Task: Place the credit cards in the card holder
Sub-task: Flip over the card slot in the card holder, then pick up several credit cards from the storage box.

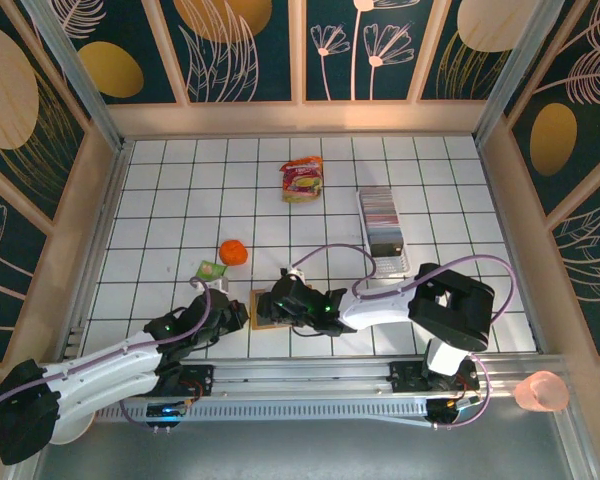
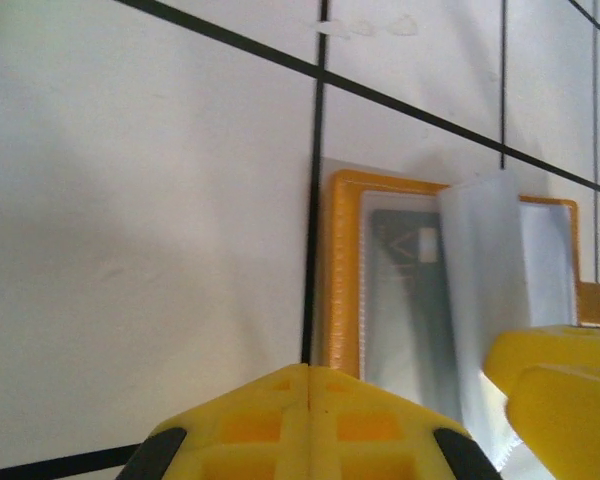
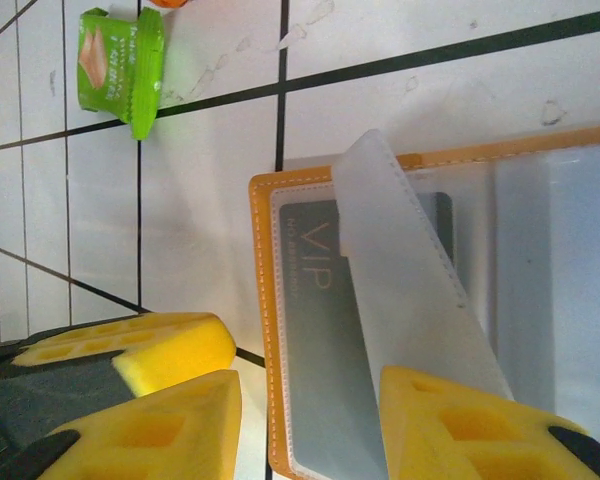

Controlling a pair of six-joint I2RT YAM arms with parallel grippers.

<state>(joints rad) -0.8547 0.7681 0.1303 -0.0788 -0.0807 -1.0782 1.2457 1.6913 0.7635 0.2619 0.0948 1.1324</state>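
The orange-brown card holder [image 1: 263,311] lies open on the tiles near the front edge, between both grippers. In the right wrist view the card holder [image 3: 263,330] holds a grey credit card [image 3: 325,320] marked VIP under a clear sleeve, and a translucent flap [image 3: 400,270] stands up over it. My right gripper [image 3: 310,385] is open, its jaws astride the holder's edge and that card, one fingertip [image 3: 460,420] on the flap. My left gripper [image 2: 310,372] is shut on nothing, just left of the holder's orange rim [image 2: 340,270]. More credit cards [image 1: 381,212] are stacked at the back right.
The card stack sits in a long clear tray [image 1: 395,262]. A round orange ball [image 1: 233,252] and a green packet [image 1: 211,270] lie just behind the left gripper [image 1: 235,315]. A red-and-yellow snack packet [image 1: 302,180] lies farther back. Wooden walls surround the tiled floor.
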